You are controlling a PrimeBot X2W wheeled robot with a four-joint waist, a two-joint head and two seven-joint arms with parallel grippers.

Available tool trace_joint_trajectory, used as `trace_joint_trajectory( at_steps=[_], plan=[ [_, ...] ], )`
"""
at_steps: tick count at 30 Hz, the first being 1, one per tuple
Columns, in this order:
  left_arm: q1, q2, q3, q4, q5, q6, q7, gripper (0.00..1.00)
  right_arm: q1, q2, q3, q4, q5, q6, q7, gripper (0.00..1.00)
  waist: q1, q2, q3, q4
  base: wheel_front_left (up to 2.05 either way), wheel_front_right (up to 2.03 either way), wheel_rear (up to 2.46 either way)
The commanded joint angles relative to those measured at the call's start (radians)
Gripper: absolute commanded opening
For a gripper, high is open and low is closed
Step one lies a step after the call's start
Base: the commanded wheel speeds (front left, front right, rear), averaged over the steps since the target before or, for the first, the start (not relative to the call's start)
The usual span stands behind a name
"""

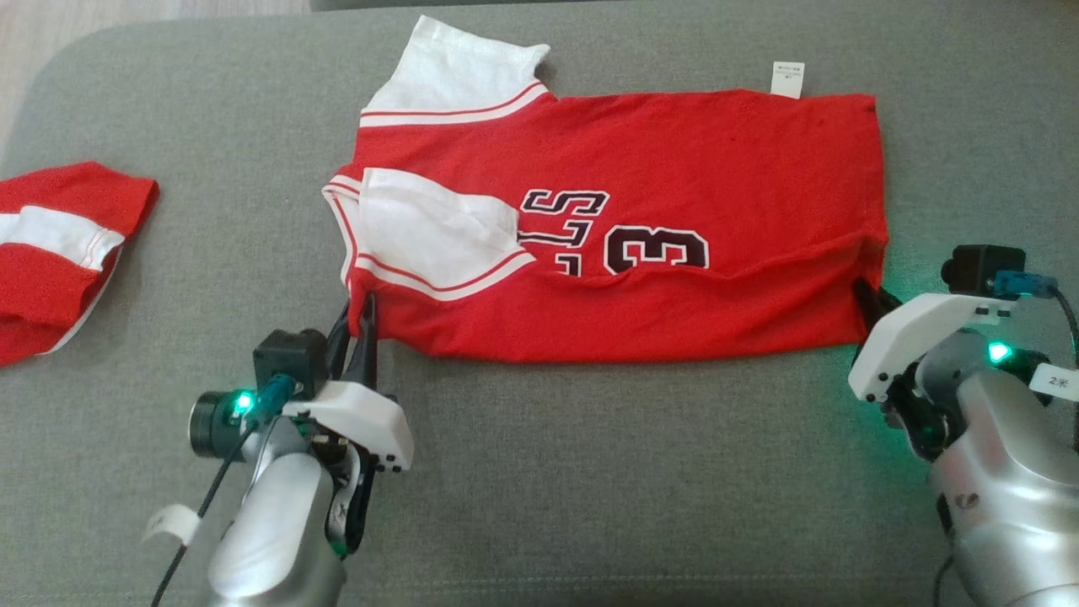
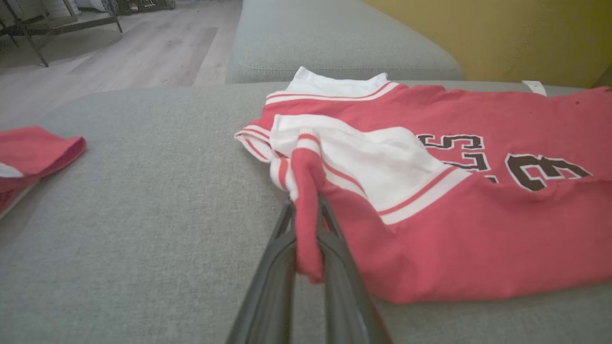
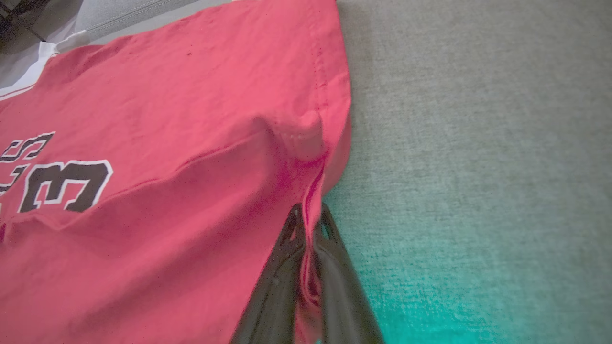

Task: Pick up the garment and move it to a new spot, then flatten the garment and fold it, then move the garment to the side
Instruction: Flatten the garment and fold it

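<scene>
On the grey cushion (image 1: 590, 472) your red jersey (image 1: 691, 152) lies half-folded, centre. Your left hand (image 1: 362, 320) pinches its near sleeve-side corner; your right hand (image 1: 868, 299) is clamped on the hem edge. Second red garment (image 1: 59, 244) sits far left, apart.

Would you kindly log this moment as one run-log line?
left fingers: shut on jersey sleeve-side edge | right fingers: shut on hem edge | jersey: lying on grey cushion | other red garment: apart, left
</scene>
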Motion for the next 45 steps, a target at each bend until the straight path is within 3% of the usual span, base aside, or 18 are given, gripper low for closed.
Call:
trace_joint_trajectory(
  at_steps=[1, 11, 18, 26, 32, 33, 34, 35, 36, 45],
  plan=[
    [-0.047, 0.013, 0.033, -0.024, 0.006, 0.002, -0.011, 0.0, -0.011, -0.017, 0.031, -0.015, 0.014, -0.001, 0.004, 0.0, 0.0, 0.0, -0.006, 0.0, 0.0, 0.0, 0.0],
    [-0.016, 0.045, 0.047, 0.014, -0.016, 0.006, -0.003, 0.0, 0.045, -0.108, 0.166, -0.057, 0.145, -0.001, 0.073, 0.0, 0.0, 0.0, -0.084, -0.019, 0.0, 0.0, 0.0],
    [0.077, 0.091, 0.036, -0.024, -0.027, -0.011, 0.034, 0.0, 0.165, -0.201, 0.258, -0.202, 0.282, -0.001, 0.206, 0.0, 0.0, 0.0, -0.168, -0.033, 0.0, 0.0, 0.0],
    [0.193, 0.133, 0.003, -0.136, -0.03, -0.029, 0.124, 0.0, 0.289, -0.281, 0.248, -0.341, 0.348, -0.001, 0.312, 0.0, 0.0, 0.0, -0.217, -0.045, 0.0, 0.0, 0.0],
    [0.252, 0.142, -0.005, -0.221, -0.043, -0.022, 0.169, 0.0, 0.351, -0.28, 0.196, -0.406, 0.351, -0.001, 0.333, 0.01, 0.0, 0.0, -0.218, -0.045, 0.0, 0.0, 0.0],
    [0.256, 0.14, -0.006, -0.228, -0.045, -0.019, 0.172, 0.14, 0.357, -0.273, 0.185, -0.411, 0.347, -0.001, 0.328, 0.62, 0.0, 0.0, -0.218, -0.045, 0.0, 0.0, 0.0],
    [0.26, 0.136, -0.004, -0.233, -0.05, -0.015, 0.173, 0.48, 0.363, -0.264, 0.174, -0.415, 0.345, -0.001, 0.328, 1.0, 0.0, 0.0, -0.218, -0.045, 0.0, 0.0, 0.0],
    [0.262, 0.134, -0.003, -0.238, -0.053, -0.012, 0.173, 0.95, 0.367, -0.255, 0.163, -0.423, 0.342, -0.001, 0.322, 1.0, 0.0, 0.0, -0.217, -0.044, 0.0, 0.0, 0.0],
    [0.263, 0.133, -0.003, -0.241, -0.053, -0.009, 0.172, 1.0, 0.37, -0.247, 0.151, -0.432, 0.339, -0.001, 0.314, 1.0, 0.0, 0.0, -0.217, -0.045, 0.0, 0.0, 0.0],
    [0.25, 0.113, 0.025, -0.283, -0.075, 0.024, 0.113, 1.0, 0.384, -0.198, 0.049, -0.528, 0.279, -0.001, 0.193, 1.0, 0.0, 0.0, -0.211, -0.043, 0.0, 0.0, 0.0]
  ],
)
